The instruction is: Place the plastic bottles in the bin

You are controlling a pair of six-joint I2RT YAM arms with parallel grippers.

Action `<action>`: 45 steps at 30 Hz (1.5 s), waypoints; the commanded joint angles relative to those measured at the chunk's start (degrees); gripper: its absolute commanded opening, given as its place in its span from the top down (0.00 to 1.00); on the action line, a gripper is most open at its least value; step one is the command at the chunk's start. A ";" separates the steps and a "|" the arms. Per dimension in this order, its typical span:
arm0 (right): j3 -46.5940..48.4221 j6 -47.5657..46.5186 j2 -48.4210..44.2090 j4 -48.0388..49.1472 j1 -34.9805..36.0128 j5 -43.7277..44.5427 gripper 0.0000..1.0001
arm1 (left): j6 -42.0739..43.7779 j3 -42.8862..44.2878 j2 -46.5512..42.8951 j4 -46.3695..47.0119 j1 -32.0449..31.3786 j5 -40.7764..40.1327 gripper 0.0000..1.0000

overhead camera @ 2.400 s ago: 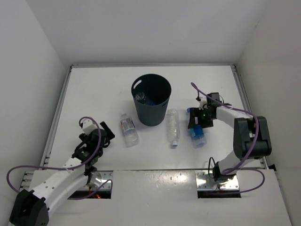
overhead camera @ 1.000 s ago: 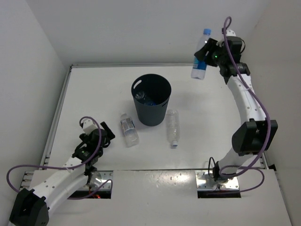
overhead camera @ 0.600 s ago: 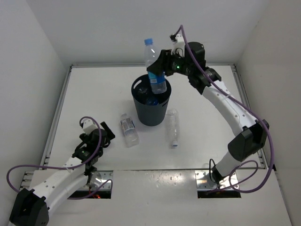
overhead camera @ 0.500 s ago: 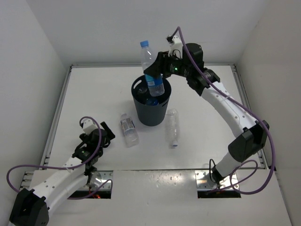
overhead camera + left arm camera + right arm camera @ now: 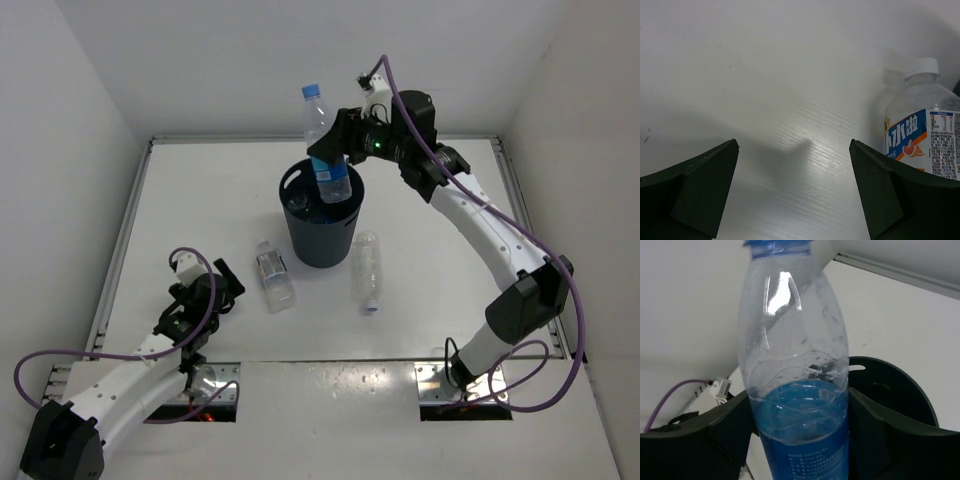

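Note:
My right gripper (image 5: 335, 160) is shut on a clear bottle with a blue label (image 5: 324, 150) and holds it upright, cap up, over the dark round bin (image 5: 322, 228). In the right wrist view the bottle (image 5: 797, 405) fills the space between my fingers (image 5: 722, 432), with the bin rim (image 5: 900, 390) behind it. Another bottle lies inside the bin (image 5: 300, 205). A white-grey labelled bottle (image 5: 273, 275) lies left of the bin and an unlabelled one (image 5: 368, 270) lies right of it. My left gripper (image 5: 205, 290) is open and empty; its wrist view shows that labelled bottle (image 5: 922, 135).
White walls close in the table on the left, back and right. A metal rail (image 5: 120, 250) runs along the table's left edge. Purple cables (image 5: 480, 215) hang from both arms.
My right gripper lifted the blue-label bottle from the table at the right, swung it high across the back and brought it over the bin. The left arm has not moved.

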 commanded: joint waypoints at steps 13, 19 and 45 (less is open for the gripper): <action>-0.33 -0.23 -1.19 3.13 -0.70 0.18 0.17 | -0.47 2.06 -0.50 1.58 -0.50 -0.02 0.00; 2.30 -0.23 -0.66 3.13 -3.77 1.58 0.14 | -0.47 2.06 -0.50 1.58 -0.50 -0.02 0.00; -31.01 4.26 -4.97 -4.69 -23.03 6.16 0.14 | -0.47 2.06 0.03 1.58 -0.50 -0.02 0.00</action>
